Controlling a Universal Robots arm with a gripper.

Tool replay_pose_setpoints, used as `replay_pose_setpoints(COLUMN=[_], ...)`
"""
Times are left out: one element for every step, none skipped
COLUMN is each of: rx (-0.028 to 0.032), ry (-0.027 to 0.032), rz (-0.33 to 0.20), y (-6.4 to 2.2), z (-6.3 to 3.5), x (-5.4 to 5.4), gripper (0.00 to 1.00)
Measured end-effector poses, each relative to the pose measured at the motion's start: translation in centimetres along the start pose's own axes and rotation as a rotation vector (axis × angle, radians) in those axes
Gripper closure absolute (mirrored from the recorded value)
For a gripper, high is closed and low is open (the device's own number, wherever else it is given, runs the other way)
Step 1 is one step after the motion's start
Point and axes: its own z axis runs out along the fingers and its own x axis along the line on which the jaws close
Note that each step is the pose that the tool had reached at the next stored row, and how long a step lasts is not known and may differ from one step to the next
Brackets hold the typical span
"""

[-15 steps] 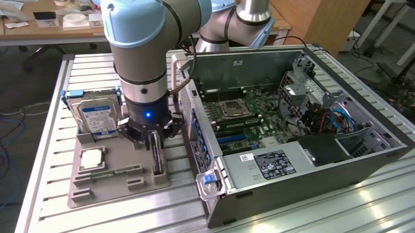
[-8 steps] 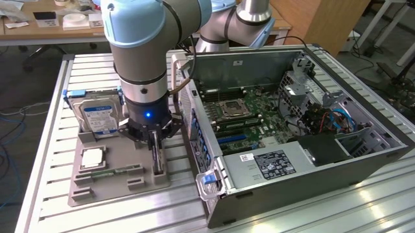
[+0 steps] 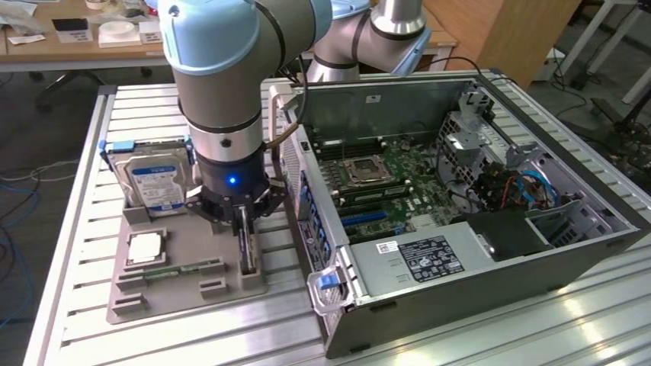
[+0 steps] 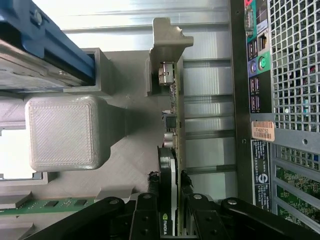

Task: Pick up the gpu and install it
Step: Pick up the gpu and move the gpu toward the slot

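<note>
While the gpu stands on edge in a slot of the gray tray, jaws are clenched on its two faces. Hard drive and memory stick sit on the same tray toward the exterior view's left; open computer case stands just beside, on that view's right.

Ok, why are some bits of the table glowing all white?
Exterior view: room light bounces off the metal table, making pale glare streaks near the computer case, and a small blue light glows on the arm. Wrist view: the same table washes out almost white, while the end effector closed on the gpu looks dark.
</note>
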Motion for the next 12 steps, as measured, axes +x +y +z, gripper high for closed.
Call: replay_pose_setpoints(rx=[0.0,0.0,-0.0001,-0.0002,-0.0004,-0.0006,-0.0008,-0.0008,-0.0008,-0.0008,-0.0008,-0.0008], ry=[0.0,0.0,0.0003,0.0006,0.001,0.0014,0.0016,0.0016,0.0016,0.0016,0.0016,0.0016], rz=[0.0,0.0,-0.005,-0.014,-0.023,-0.031,-0.035,-0.036,-0.036,-0.036,-0.036,-0.036], y=[0.0,0.0,0.0,0.0,0.0,0.0,0.0,0.0,0.0,0.0,0.0,0.0], z=[0.0,0.0,0.0,0.0,0.0,0.0,0.0,0.0,0.0,0.0,0.0,0.0], x=[0.0,0.0,0.0,0.01,0.0,0.0,0.0,0.0,0.0,0.0,0.0,0.0], gripper=[0.73,0.73,0.73,0.73,0.73,0.73,0.73,0.73,0.73,0.73,0.73,0.73])
